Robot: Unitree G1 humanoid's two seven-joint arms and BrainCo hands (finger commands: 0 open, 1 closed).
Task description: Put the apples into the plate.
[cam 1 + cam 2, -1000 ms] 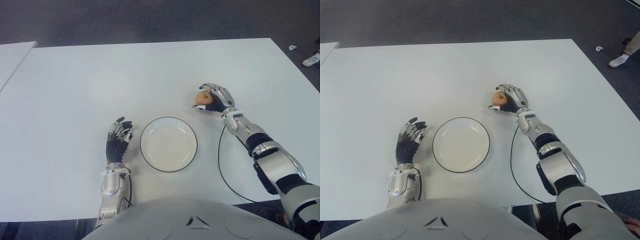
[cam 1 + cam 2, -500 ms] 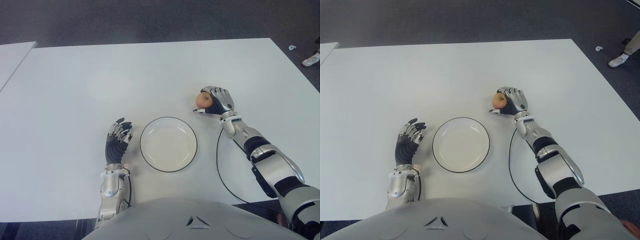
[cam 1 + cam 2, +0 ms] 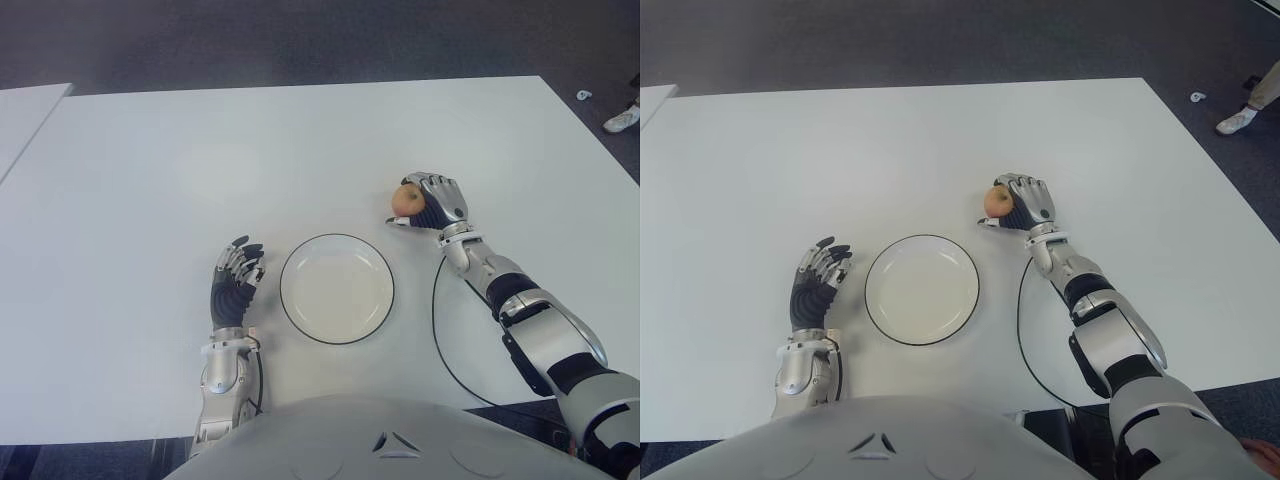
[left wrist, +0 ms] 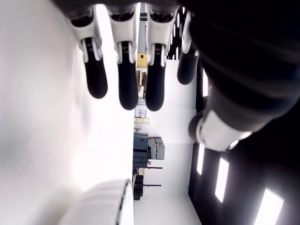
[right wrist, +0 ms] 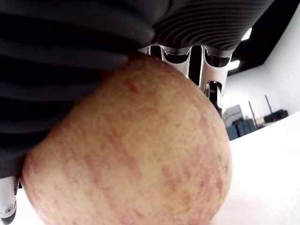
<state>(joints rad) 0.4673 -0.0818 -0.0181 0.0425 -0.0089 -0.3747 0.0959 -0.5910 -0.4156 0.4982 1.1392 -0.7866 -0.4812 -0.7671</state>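
White plate (image 3: 337,289) bare | right hand (image 3: 432,200) grips apple (image 3: 405,199) | left hand (image 3: 235,283) open

right hand (image 3: 436,201) gripping apple (image 3: 405,199), plate (image 3: 337,289)

Bare table (image 3: 330,160) between the right hand (image 3: 432,201) and plate (image 3: 337,289), seemingly nothing intervening.

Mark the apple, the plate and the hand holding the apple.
apple (image 3: 405,199): left eye view, its exposed left side.
plate (image 3: 337,289): left eye view, bare centre.
right hand (image 3: 436,198): left eye view, back of the hand, fingers curled around the apple.
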